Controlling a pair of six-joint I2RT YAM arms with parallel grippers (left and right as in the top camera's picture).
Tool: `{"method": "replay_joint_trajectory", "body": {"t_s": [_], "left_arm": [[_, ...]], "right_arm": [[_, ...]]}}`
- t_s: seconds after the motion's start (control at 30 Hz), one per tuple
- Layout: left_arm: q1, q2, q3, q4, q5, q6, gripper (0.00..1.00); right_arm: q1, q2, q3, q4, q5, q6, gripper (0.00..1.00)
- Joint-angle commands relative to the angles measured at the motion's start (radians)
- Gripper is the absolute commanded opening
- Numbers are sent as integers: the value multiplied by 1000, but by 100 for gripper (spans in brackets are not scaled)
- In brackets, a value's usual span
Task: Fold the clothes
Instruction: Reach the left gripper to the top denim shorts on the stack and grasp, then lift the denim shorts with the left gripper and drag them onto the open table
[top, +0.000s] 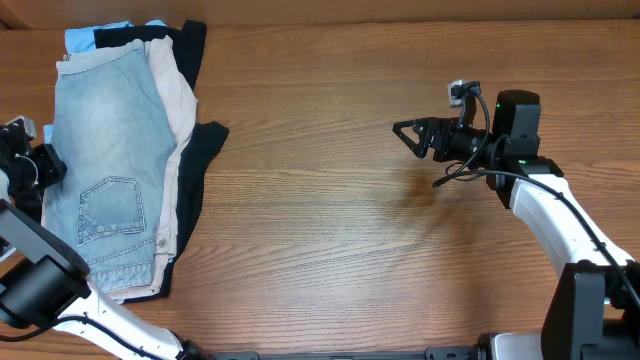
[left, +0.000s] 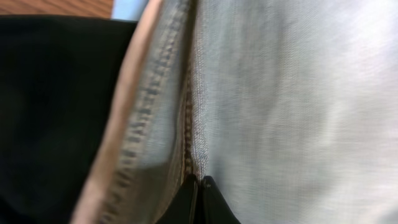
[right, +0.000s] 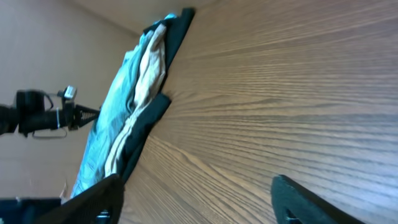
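Note:
The clothes lie in a pile at the table's left. Light-wash denim shorts (top: 108, 165) with a stitched back pocket lie on top, over beige shorts (top: 176, 100), black pieces (top: 198, 150) and a sky-blue piece (top: 82, 40). My left gripper (top: 42, 165) is at the pile's left edge. In the left wrist view its jaws (left: 199, 185) are shut at the denim's (left: 280, 93) stitched edge seam. My right gripper (top: 408, 135) hovers open and empty over bare wood at the right. In the right wrist view (right: 196, 199) it faces the distant pile (right: 134, 99).
The wooden table (top: 330, 230) spreads between the pile and the right arm. The left arm's base (top: 220, 355) stands at the front left, beside the pile. The right arm's white link (top: 560, 225) runs along the right side.

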Motion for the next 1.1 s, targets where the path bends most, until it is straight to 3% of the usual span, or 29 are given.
{"method": "replay_joint_trajectory", "body": {"t_s": [0.0, 0.1, 0.43, 0.53, 0.73, 0.77, 0.83, 0.87, 0.9, 1.07], "left_arm": [[-38, -42, 113, -56, 304, -160, 4], [-123, -92, 138, -109, 395, -163, 4], [-652, -194, 138, -129, 354, -193, 4], [-899, -165, 138, 27, 335, -241, 4], [-1250, -60, 138, 345, 217, -332, 5], [-1295, -39, 138, 383, 200, -332, 10], [-1376, 4, 138, 443, 151, -331, 37], [-1415, 26, 138, 465, 113, -331, 59], [-1442, 42, 138, 474, 75, -331, 100], [-1480, 53, 142, 466, -48, -332, 100]], "right_arm": [[-55, -49, 22, 7, 3, 82, 75], [-100, -108, 22, -19, 4, 100, 72], [-271, -401, 23, -309, 183, 103, 73], [-320, -483, 23, -348, 186, 104, 75], [-355, -552, 23, -405, 186, 103, 79], [-358, -557, 23, -414, 186, 103, 80], [-365, -562, 23, -424, 186, 102, 81], [-368, -563, 23, -427, 186, 102, 82], [-373, -563, 23, -428, 186, 102, 83], [-398, -563, 23, -432, 186, 89, 86]]}}
